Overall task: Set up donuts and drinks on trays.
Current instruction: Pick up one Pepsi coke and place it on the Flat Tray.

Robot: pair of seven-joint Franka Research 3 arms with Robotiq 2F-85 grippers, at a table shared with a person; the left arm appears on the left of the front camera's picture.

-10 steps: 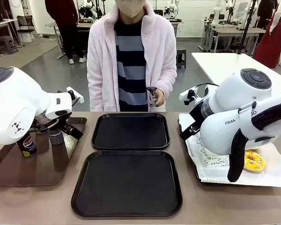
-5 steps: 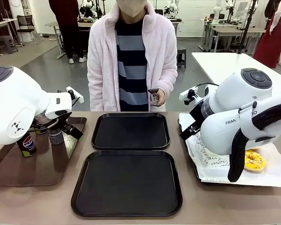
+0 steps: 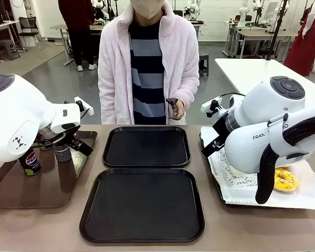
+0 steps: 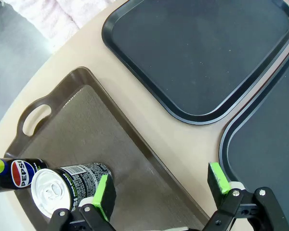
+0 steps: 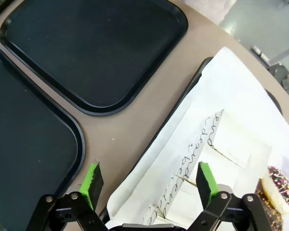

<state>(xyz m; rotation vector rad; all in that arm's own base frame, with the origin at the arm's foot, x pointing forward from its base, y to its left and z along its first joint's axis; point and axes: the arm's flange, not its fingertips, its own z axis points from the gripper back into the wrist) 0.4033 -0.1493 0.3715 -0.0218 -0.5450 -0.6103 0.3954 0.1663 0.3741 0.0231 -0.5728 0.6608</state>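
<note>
Nothing really moved: both arms parked as before, person's hand (image 3: 177, 109) with a small dark object (image 3: 171, 105) shifted a hair. Counts: 2 black trays, far tray (image 3: 147, 147) and near tray (image 3: 143, 205), both bare, mid-table. 2 cans clear on brown tray (image 3: 42, 186): Pepsi can (image 3: 30, 161) and grey can (image 3: 62, 153), both upright, long axis vertical, tops up; the arm hides more of that tray. At least 3 donuts on paper-lined tray (image 3: 310, 202): yellow donut (image 3: 285, 180), chocolate sprinkled donut (image 5: 278, 190) and brown nut-topped donut, lying flat near white script sleeves (image 5: 216, 144). Left gripper (image 4: 161, 185) spread wide, one pad touching or just beside grey can, nothing pinched. Right gripper (image 5: 149, 179) spread over the paper's edge, holding nothing. Tan table (image 3: 42, 231); grey floor, other tables, someone standing far back.
</note>
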